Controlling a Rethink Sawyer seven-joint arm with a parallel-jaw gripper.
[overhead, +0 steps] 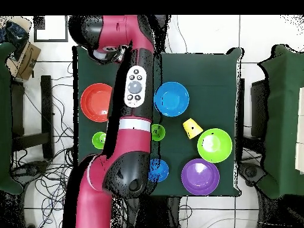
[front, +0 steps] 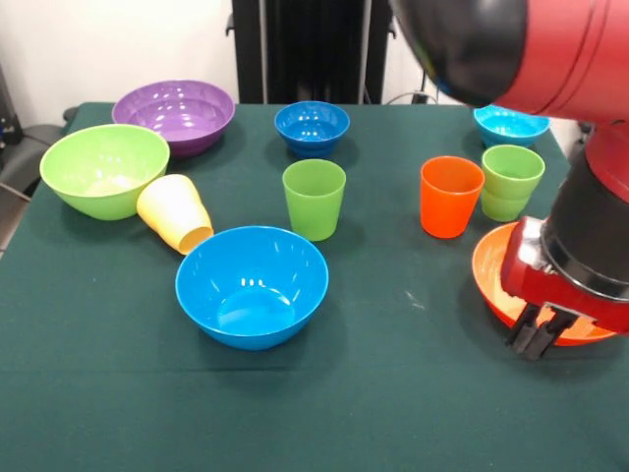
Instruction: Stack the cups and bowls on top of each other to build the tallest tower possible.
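Observation:
My gripper [front: 539, 339] hovers above the near rim of the orange bowl [front: 488, 267] at the right, its black fingers close together. The bowl rests on the table, and the overhead view shows it [overhead: 95, 102] beside my arm, which hides the gripper. A large blue bowl [front: 252, 285] sits front centre. The lime green bowl [front: 103, 169] and purple bowl [front: 174, 113] are at the left. A yellow cup [front: 175, 213] lies on its side. The green cup [front: 314, 199], orange cup [front: 450, 196] and light green cup [front: 511, 182] stand upright. No tower stands.
A small dark blue bowl [front: 312, 127] and a turquoise bowl [front: 511, 124] sit at the far side. My red arm [overhead: 135, 89] stretches over the dark green table [front: 118, 393], covering part of it in the overhead view.

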